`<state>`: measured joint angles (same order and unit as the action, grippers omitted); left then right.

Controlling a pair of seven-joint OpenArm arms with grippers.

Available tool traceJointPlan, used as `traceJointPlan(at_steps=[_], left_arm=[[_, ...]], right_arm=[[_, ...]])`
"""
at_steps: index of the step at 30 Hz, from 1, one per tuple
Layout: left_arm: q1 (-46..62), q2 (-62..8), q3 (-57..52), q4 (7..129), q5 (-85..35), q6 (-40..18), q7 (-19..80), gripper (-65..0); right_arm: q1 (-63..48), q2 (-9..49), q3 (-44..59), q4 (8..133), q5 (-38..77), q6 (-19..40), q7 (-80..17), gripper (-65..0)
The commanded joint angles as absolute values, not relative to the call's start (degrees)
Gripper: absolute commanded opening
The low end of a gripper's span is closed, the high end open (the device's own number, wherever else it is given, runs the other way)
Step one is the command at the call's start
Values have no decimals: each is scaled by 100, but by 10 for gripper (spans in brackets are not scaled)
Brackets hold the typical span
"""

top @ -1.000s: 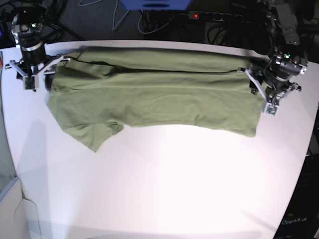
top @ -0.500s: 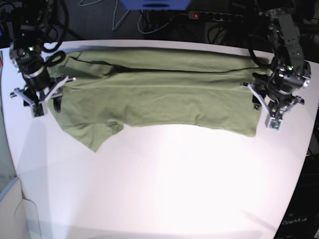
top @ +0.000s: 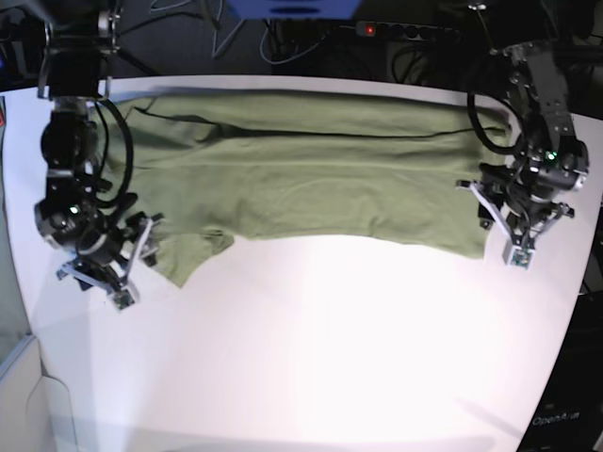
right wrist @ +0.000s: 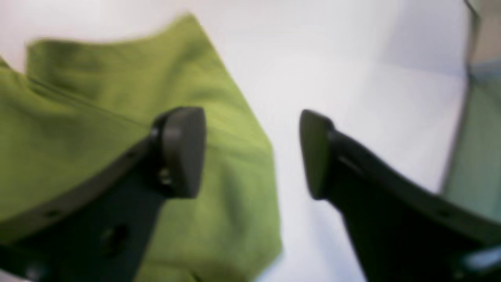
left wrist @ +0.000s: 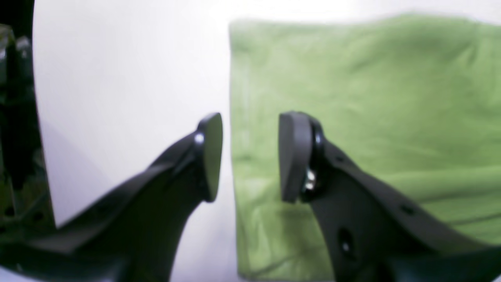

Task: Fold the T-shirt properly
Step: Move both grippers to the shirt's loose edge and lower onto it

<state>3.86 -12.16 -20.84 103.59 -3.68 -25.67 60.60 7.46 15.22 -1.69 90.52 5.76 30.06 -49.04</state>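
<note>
The olive-green T-shirt (top: 301,179) lies folded lengthwise across the far half of the white table (top: 311,367), with one sleeve (top: 184,256) poking toward me at the left. My right gripper (top: 132,264) hovers at that sleeve. In the right wrist view the right gripper (right wrist: 252,152) is open, one finger over the sleeve cloth (right wrist: 98,117) and the other over bare table. My left gripper (top: 501,231) hangs over the shirt's right end near its near corner. In the left wrist view the left gripper (left wrist: 250,156) is open, straddling the edge of the shirt (left wrist: 352,98), holding nothing.
Behind the table's far edge are dark cables and a power strip with a red light (top: 369,30). The table's rounded right edge (top: 577,282) runs close to my left arm. A pale glassy panel (right wrist: 483,137) stands beyond the table's left side.
My right arm has swung from the far-left shoulder corner toward me to the sleeve, its jaws opening wider. My left arm has slid a little nearer along the shirt's right end.
</note>
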Motion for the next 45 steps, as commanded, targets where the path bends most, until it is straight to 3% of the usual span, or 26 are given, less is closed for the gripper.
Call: traceJointPlan(at_steps=[1,4,6,20,31,33,37,39,45], left_arm=[[321,-1279,-2114,10440,-374,-2554,5974,-419],[321,-1279,-2114,10466,-365,-2554,5974,-419],[321,-1288,-2114,10466,-365,-2554,5974,-419],[347,-1393,-2123,10501,-365,-2554,5974,-419],[347,-1393,-2123,10501,-365,-2554,5974,-419],[338,-1393,-2123,10501,-365,-2554,5974,-419],[321,-1393,-2123,10501,-365,-2554,5974,-419],[268,-1393,-2123,10501,-365,-2545,5974,-419],[-40,-1402,-2123,10466,-365,-2545,5965,-400]], right_arm=[[945,1578,-224,9015,576,3020,-4822,-209],[1165,1420,-462,8681,585,3029,-4567,-119],[1279,1385,-488,8462,585,3029,-4426,-99],[2026,1402,-848,6062,585,3029,-2993,-102],[2202,1411,-857,5692,576,3029,-2835,-115],[2149,1402,-857,5692,576,3029,-2835,-196],[2132,1393,-848,5701,576,3029,-2826,-519],[2132,1393,-848,5701,567,3029,-2826,-635],[2088,1393,-848,5701,567,3029,-2835,-643]])
